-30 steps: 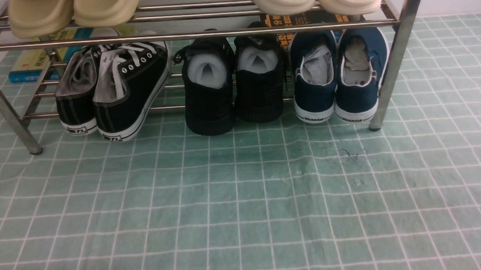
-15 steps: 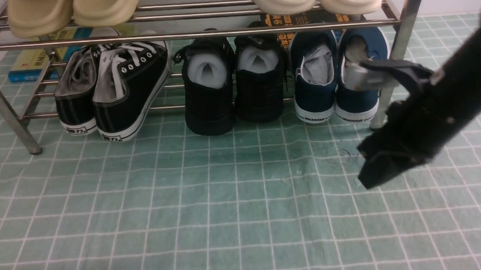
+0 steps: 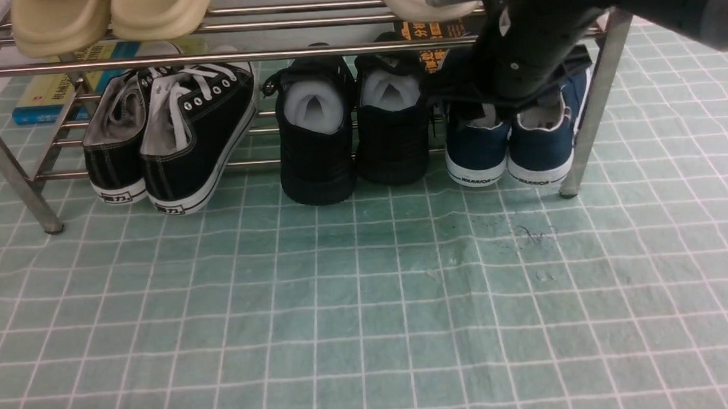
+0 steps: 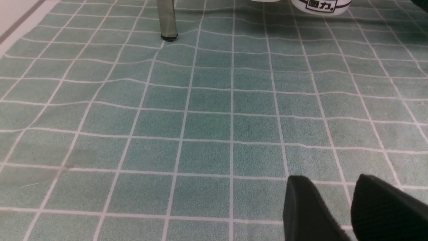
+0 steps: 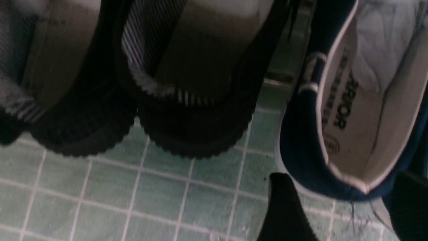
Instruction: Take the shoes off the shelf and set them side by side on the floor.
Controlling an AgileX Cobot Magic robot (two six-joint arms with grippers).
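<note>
Right pincer [image 5: 344, 187] arrived, spread above one navy shoe [image 5: 301, 150].

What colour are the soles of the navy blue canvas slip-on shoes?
White rubber soles, lettered WARRIOR; clearest in the front view.

We see soft, even indoor light with a cool green cast on the pale green white-gridded cloth floor [image 3: 368, 302]. Thin glare streaks run along the shiny silver metal shoe rack [image 3: 271, 53]; its lower tier lies shaded. The black right arm [image 3: 535, 37] looks blurred. Just ahead of the right gripper [image 5: 344, 214], the navy blue canvas slip-on [image 5: 301, 150] is dim and soft-focused. Ahead of the left gripper [image 4: 334, 201], the floor is brighter and sharp, while its black fingertips [image 4: 304, 207] blur.
</note>
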